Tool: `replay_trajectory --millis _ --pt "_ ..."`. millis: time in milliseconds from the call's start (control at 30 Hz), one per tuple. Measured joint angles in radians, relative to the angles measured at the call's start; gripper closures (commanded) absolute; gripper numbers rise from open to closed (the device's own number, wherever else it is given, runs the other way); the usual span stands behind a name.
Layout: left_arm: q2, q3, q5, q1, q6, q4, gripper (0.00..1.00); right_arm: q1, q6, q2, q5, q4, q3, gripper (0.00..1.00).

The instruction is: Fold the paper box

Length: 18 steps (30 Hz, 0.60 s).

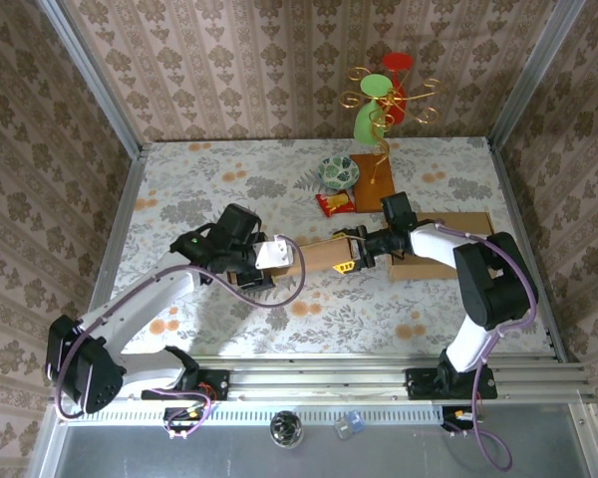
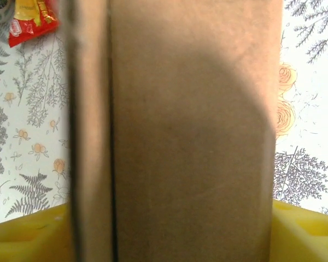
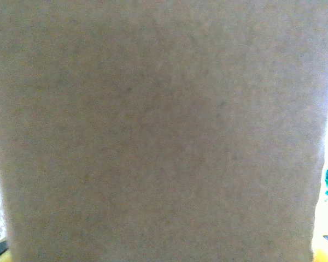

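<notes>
Brown cardboard box [image 1: 317,254] lies mid floral-patterned table [image 1: 209,189], edges well clear. The left gripper [image 1: 282,261] straddles it, grip unclear; the right gripper [image 1: 347,255] clamps its end.

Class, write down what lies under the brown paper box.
Floral tablecloth shows either side of the paper box; whatever lies directly beneath is covered by the cardboard.

The box [image 1: 317,255] lies across the middle of the counter [image 1: 209,179], its left end between the jaws of the left gripper [image 1: 279,261], its right end in those of the right gripper [image 1: 351,255]. Just behind it lies a packet [image 1: 335,204], and behind that a bowl [image 1: 339,171]. Right of the bowl, a stand [image 1: 381,119] rises from a board [image 1: 372,187]. A cardboard sheet [image 1: 468,224] lies under the right arm.
</notes>
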<state>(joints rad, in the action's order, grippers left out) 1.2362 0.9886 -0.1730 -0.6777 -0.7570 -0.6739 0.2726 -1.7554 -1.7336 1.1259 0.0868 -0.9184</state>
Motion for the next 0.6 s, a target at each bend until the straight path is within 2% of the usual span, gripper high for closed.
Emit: replay_trajectory --millis 233,600 --pt "0.046 0.014 -0.054 0.034 0.0 0.015 0.4 -0.006 -0.006 -0.039 -0.064 0.039 -0.011 0.35" --pt "0.088 0.052 -0.095 0.079 0.021 0.013 0.4 -0.072 0.063 0.008 -0.188 0.204 -0.123 0.29"
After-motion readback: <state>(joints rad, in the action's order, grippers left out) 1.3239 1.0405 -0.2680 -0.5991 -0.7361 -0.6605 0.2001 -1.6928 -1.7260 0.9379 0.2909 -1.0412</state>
